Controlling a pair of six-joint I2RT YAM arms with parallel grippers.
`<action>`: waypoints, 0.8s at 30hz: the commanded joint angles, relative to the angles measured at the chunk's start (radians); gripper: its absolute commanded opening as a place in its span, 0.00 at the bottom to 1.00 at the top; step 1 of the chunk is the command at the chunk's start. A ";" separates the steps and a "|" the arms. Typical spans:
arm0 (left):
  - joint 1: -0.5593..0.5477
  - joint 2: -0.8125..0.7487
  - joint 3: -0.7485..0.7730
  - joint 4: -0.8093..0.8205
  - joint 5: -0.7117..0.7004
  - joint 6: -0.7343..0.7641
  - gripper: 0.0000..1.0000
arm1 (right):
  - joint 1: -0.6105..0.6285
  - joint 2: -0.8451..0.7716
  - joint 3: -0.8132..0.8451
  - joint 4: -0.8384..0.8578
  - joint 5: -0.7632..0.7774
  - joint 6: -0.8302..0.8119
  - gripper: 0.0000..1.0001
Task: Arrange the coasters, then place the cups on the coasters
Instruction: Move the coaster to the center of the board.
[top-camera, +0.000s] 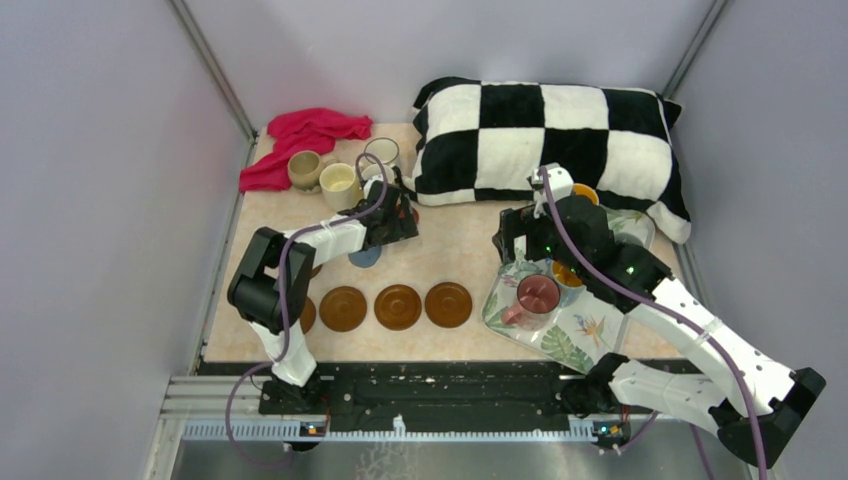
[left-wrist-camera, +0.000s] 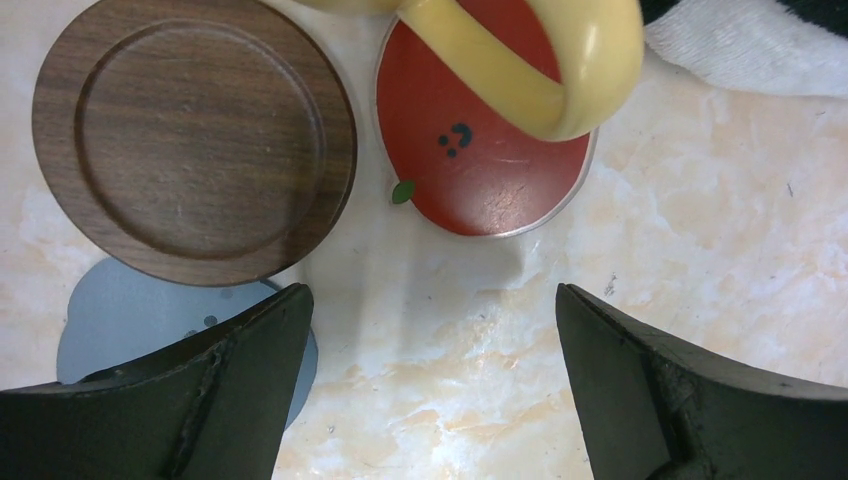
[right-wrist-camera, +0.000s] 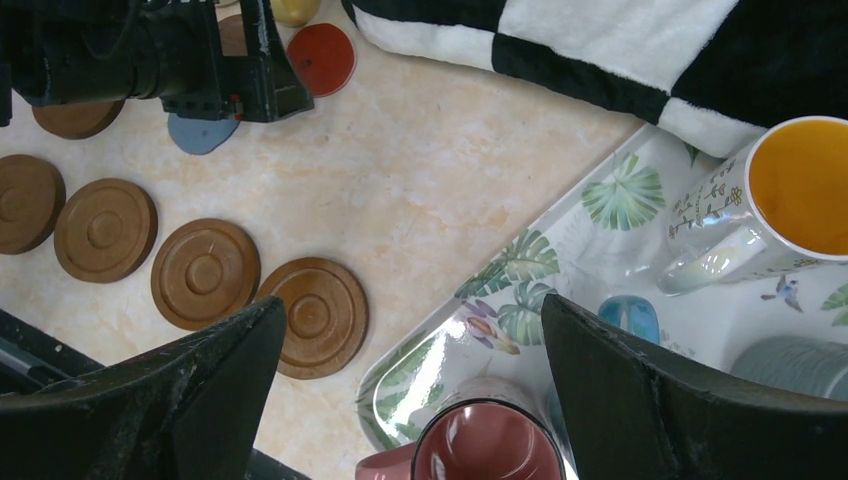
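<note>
Pillow (left-wrist-camera: 750, 50) beside red coaster (left-wrist-camera: 480, 170), yellow cup handle (left-wrist-camera: 520, 85) over it; left tool (left-wrist-camera: 432, 330), right tool (right-wrist-camera: 412, 320) agape, empty

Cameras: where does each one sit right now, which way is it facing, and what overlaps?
Top external: above and behind the robot, looking down on the table; the left arm and right arm show.
Left wrist: on the left gripper, angled down at the red coaster and a wooden coaster; its open fingers show.
Right wrist: on the right gripper, over the leaf-print tray and pink cup, angled down; its open fingers show.
Shared: both wrist views show the red coaster; the right wrist also sees the left gripper.
</note>
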 joint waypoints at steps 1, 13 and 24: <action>-0.003 -0.039 -0.053 0.009 -0.001 -0.018 0.98 | 0.004 -0.015 0.046 0.017 0.004 -0.002 0.99; -0.003 -0.077 -0.084 -0.007 -0.025 -0.018 0.98 | 0.004 -0.013 0.043 0.021 0.001 -0.001 0.99; -0.001 -0.103 -0.112 -0.014 -0.041 -0.018 0.98 | 0.003 -0.012 0.041 0.022 -0.003 0.000 0.99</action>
